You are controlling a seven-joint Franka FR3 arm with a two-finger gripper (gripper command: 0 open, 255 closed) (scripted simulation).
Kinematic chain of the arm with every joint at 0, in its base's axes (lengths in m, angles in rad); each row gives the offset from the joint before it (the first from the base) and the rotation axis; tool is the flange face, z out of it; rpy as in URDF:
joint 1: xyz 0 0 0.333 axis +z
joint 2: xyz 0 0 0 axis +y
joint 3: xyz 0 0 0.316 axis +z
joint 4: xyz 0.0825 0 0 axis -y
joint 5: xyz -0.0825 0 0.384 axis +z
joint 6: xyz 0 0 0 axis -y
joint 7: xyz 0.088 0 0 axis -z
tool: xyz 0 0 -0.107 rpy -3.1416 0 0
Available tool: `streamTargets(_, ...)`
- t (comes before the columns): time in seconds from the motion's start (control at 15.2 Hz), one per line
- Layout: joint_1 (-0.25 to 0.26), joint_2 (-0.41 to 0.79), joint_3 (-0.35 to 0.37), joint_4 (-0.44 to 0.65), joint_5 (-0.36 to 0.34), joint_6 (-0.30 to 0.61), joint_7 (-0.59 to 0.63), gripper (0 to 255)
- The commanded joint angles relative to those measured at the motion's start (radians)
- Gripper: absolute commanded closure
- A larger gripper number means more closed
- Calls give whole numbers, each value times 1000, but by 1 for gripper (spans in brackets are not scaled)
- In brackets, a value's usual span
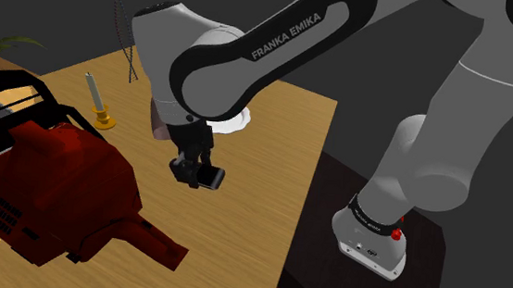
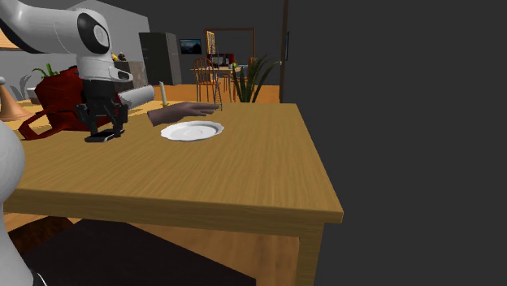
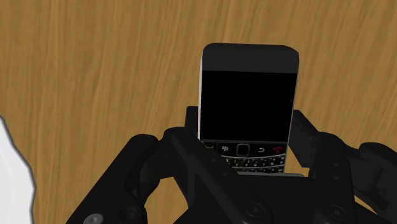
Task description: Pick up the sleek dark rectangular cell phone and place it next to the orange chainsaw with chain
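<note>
The white Franka arm (image 1: 281, 33) is arched over and bent downward, with the wrist pointed down. The black gripper (image 1: 197, 173) is closed, and a dark cell phone (image 3: 248, 83) is clasped between its fingers (image 3: 303, 137).

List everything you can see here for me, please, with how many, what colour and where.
table: one, wooden brown, under everything.
chainsaw: one, dark red, on the table at the shoulder view's left.
plate: one, white, on the table, apart from the chainsaw.
candle: one, pale in a yellow holder, on the table beyond the chainsaw.
plants: two, green, beyond the table's far edge.
cell phone: one, black, clasped in the gripper over the table.
arm: one, white with dark joints, reaching over the table.
gripper: one, black, shut on the cell phone.
</note>
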Motion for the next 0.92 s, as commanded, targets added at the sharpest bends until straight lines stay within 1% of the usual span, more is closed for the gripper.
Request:
streamTargets(0.0, 0, 0, 0, -1, 0, 2, 0, 255)
streamTargets(0.2, 0, 0, 0, -1, 0, 2, 0, 255)
streamTargets(0.26, 0, 0, 0, -1, 0, 2, 0, 0)
streamTargets(0.59, 0, 0, 0, -1, 0, 2, 0, 0)
streamTargets(0.86, -4, -34, -3, 95, 8, -127, -7, 0)
